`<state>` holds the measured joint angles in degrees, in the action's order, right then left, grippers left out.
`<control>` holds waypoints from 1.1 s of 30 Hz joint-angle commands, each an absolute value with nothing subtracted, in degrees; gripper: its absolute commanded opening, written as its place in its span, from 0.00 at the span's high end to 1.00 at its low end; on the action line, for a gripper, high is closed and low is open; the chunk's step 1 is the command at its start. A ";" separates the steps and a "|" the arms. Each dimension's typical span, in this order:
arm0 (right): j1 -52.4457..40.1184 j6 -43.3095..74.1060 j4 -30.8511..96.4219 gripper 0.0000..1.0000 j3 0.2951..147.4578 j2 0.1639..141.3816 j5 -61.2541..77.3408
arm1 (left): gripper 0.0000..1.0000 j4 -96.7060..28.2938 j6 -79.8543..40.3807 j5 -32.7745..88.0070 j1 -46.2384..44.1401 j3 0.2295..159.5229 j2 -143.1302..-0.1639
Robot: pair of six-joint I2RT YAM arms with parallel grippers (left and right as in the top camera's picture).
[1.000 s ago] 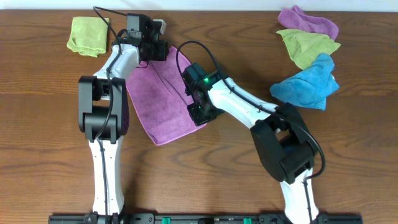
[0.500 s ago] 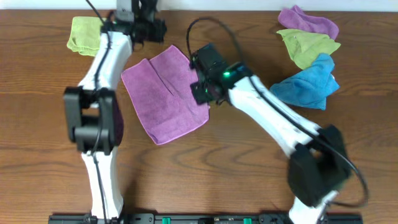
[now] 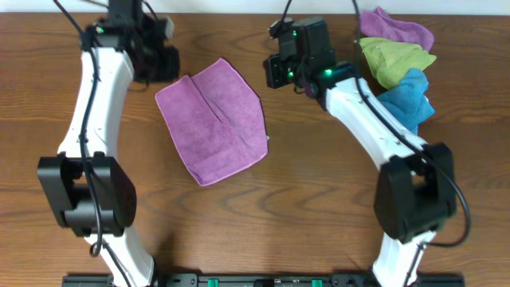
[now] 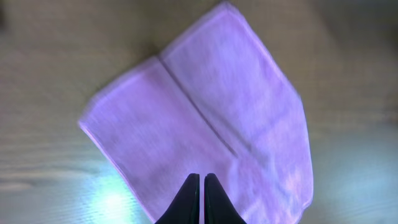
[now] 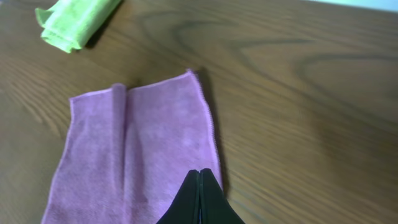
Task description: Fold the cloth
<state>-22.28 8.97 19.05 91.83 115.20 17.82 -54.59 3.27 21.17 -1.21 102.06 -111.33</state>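
Observation:
The mauve-purple cloth [image 3: 213, 121] lies flat on the wooden table, with a straight crease running along it, and neither gripper touches it. My left gripper [image 3: 163, 64] hovers off the cloth's upper left corner, jaws shut and empty. In the left wrist view the cloth [image 4: 205, 118] fills the middle beyond the shut left gripper [image 4: 201, 178]. My right gripper [image 3: 275, 73] hangs to the cloth's upper right, also shut on nothing. The right wrist view shows the cloth [image 5: 137, 149] below and left of the closed right gripper [image 5: 200, 172].
A violet cloth [image 3: 396, 28], a lime-green cloth [image 3: 394, 60] and a blue cloth [image 3: 405, 102] are piled at the back right. Another lime-green cloth [image 5: 74, 22] lies at the back left, hidden under my left arm in the overhead view.
Both grippers have pulled away from the cloth, the left one up and left, the right one up and back. The cloth now lies free and uncovered.

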 commanded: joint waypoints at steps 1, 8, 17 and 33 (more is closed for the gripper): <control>-23.55 9.82 19.07 0.99 97.32 118.74 22.17 | 0.94 -51.77 3.60 22.06 -2.63 94.52 -104.09; -24.62 10.96 21.98 0.99 111.18 129.12 25.93 | 0.94 -41.76 -1.26 22.09 -3.16 72.60 -92.90; -27.79 11.11 24.93 0.99 122.56 139.87 25.30 | 0.94 -32.14 -7.70 21.58 -7.22 57.93 -90.89; -30.41 11.11 14.59 0.99 122.56 146.28 14.79 | 0.94 -23.27 -12.08 18.65 -7.70 46.74 -91.00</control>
